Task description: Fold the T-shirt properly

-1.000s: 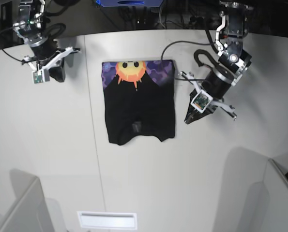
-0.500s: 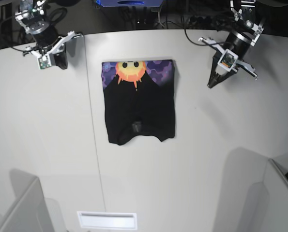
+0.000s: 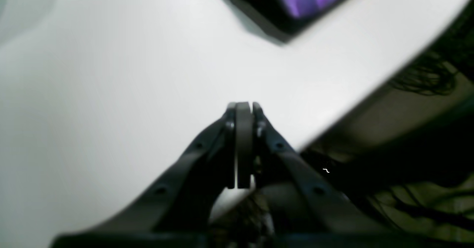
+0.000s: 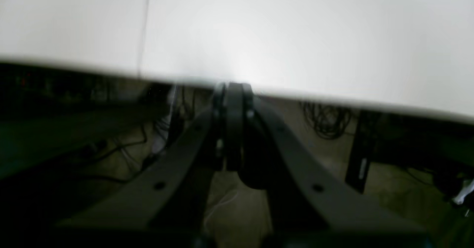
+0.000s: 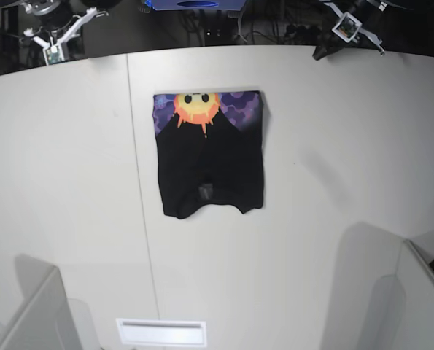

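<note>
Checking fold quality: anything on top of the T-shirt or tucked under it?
Nothing rests on the T-shirt; it lies flat on the table, sun print up. Both grippers are shut and at the far table edge, clear of it. Whatever is under the cloth is covered.

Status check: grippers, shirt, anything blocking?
Left gripper shut, empty, at table's far edge. Right gripper shut, empty, same edge. Black cloth T-shirt lies folded on white table, sun print up. Nothing on it.
</note>
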Tool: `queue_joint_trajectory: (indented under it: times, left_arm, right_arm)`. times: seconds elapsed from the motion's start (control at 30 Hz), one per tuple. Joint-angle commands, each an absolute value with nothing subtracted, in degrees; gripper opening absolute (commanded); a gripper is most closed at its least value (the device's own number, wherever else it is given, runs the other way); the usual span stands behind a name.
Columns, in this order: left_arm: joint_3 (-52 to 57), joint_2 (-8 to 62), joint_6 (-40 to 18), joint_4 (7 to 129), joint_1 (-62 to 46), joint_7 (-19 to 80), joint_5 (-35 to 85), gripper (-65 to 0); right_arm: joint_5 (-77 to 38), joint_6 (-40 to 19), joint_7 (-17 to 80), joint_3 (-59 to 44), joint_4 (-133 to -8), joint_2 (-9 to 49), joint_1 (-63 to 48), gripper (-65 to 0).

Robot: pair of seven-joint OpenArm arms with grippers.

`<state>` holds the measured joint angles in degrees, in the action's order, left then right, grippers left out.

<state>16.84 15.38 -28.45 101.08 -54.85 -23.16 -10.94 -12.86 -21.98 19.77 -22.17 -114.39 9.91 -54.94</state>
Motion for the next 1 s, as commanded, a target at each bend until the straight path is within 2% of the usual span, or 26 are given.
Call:
queue_joint_trajectory:
  times: [0.0,0.2,0.4,0.67,0.97]
  left_arm:
    - [17.19,15.6,-28.09,101.67,-56.84,-24.57,-10.15,-65.0]
    - [16.84,15.25,-28.09,100.97,-62.99,-24.57,-10.15,-65.0]
    - [16.48,13.93,-28.09,90.68,-61.67,-24.57,-10.15,-65.0]
    - [16.48,9.98,-28.09,72.04,-54.02,-24.57,-10.59,-65.0]
    - [16.48,8.31,-28.09,46.29,-39.96,-24.57,-10.77,-65.0]
  right_arm:
    - [-13.14,-21.93,19.47,-22.55,-115.38,10.33,-56.57,-65.0]
    - [-13.14,-21.93,28.88,-22.11,-114.95,10.33,-58.51,-65.0]
    - [-13.14,-21.93,33.8,-19.91,-108.62,10.33,-58.59,-65.0]
    - [-13.14,-21.85,27.47,-5.76,-89.1,13.67,-53.49,-65.0]
    - [-13.14,-21.49,16.84,5.14,-55.52,13.58,-37.93,-65.0]
